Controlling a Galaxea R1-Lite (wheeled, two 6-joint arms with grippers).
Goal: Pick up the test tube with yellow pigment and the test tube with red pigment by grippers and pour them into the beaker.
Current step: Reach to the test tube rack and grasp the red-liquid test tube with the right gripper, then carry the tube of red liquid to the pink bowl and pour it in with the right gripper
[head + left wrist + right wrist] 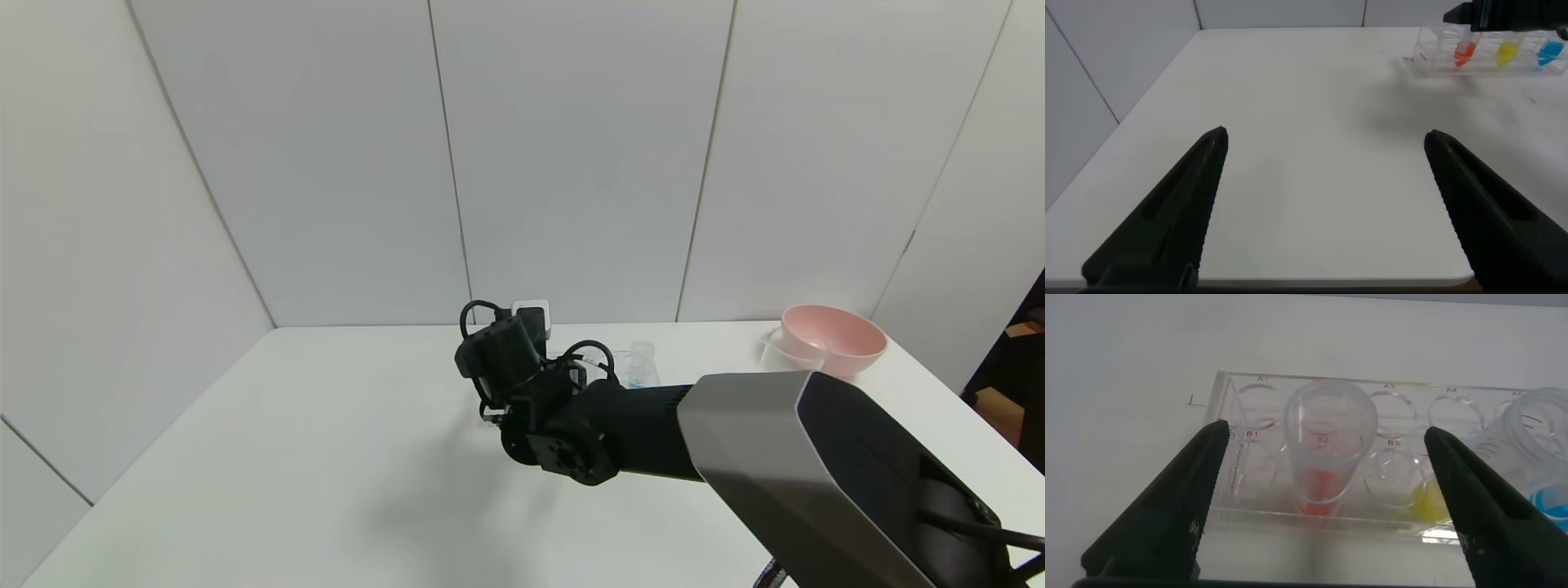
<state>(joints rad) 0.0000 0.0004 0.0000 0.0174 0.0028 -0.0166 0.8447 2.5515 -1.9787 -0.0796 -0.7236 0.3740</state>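
Red pigment test tube (1327, 449) stands upright in the clear rack (1241, 469) on the counter (326, 457), between the right gripper (1327, 502)'s spread jaws; yellow pigment test tube (1429, 498) beside it. Left gripper (1327, 208) hovers, jaws spread, well apart.

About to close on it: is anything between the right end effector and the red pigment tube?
Nothing visible. In the right wrist view the red pigment tube stands upright in the rack, centred between the open fingers of the right end effector, with clear gaps on both sides.
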